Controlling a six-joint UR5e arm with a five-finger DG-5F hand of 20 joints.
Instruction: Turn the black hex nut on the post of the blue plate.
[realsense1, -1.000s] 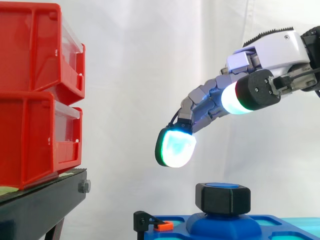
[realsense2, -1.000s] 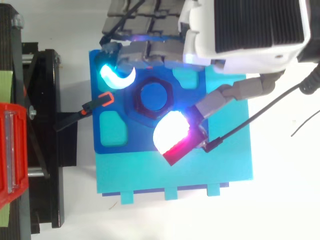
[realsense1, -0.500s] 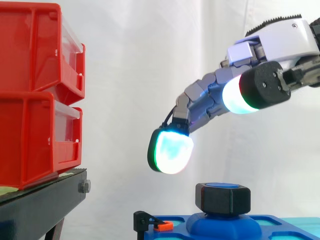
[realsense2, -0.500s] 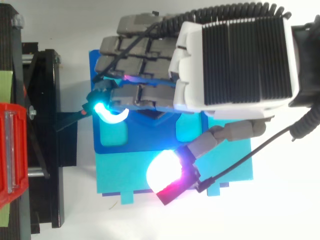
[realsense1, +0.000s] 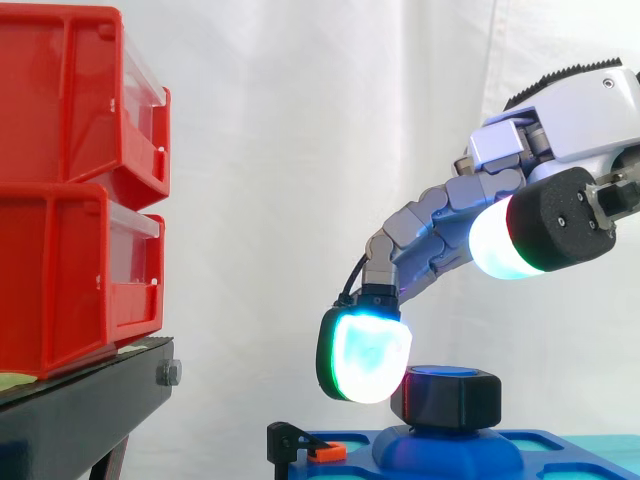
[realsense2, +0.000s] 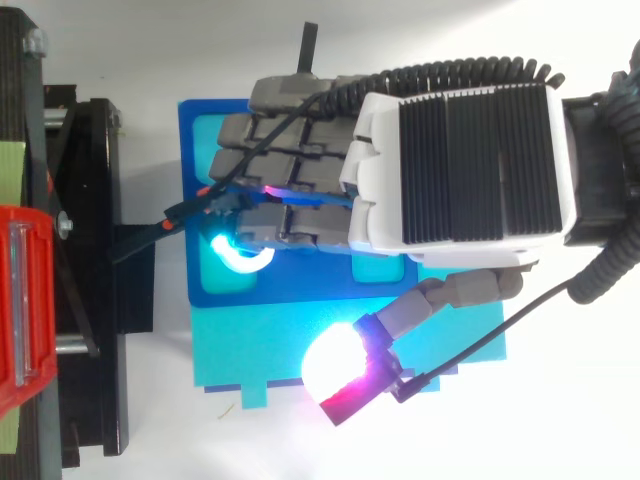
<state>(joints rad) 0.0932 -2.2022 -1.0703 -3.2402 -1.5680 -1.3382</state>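
Entry, one moment at the blue plate. My hand (realsense2: 455, 160): reached in from above with its fingers long and only gently bowed, the thumb spread well apart from them, nothing held. Leading fingertip (realsense1: 365, 358): glowing cyan-white, lowered to the level of the black hex nut (realsense1: 448, 398) and set against its left side; I could not tell whether it touched or stood just beside it. Thumb pad (realsense1: 500, 245): glowing white, high above the nut and off to its other side, not on any flat. Nut: seated on the post (realsense1: 440, 372), whose blue top showed above it, in the middle of the blue plate (realsense2: 195, 130); from above my fingers covered it. Blue plate: lying on a cyan base (realsense2: 300, 350), with a small clamp with an orange tab (realsense1: 322, 452) at its edge nearest the black stand (realsense1: 90, 405). Red bins (realsense1: 70, 190): stacked on that stand, well apart from the work. Status, as I judged it: approach made, turn not yet begun. Hazards noted: with only one pad at the nut and no thumb opposite, a push would likely slide the pad off the corner and leave the nut unturned; closing the thumb late or too high would pinch the post top, not the flats; a sideways shove could drag the plate against its clamp; my outer fingers hung near the clamp and might catch on it during a sweep
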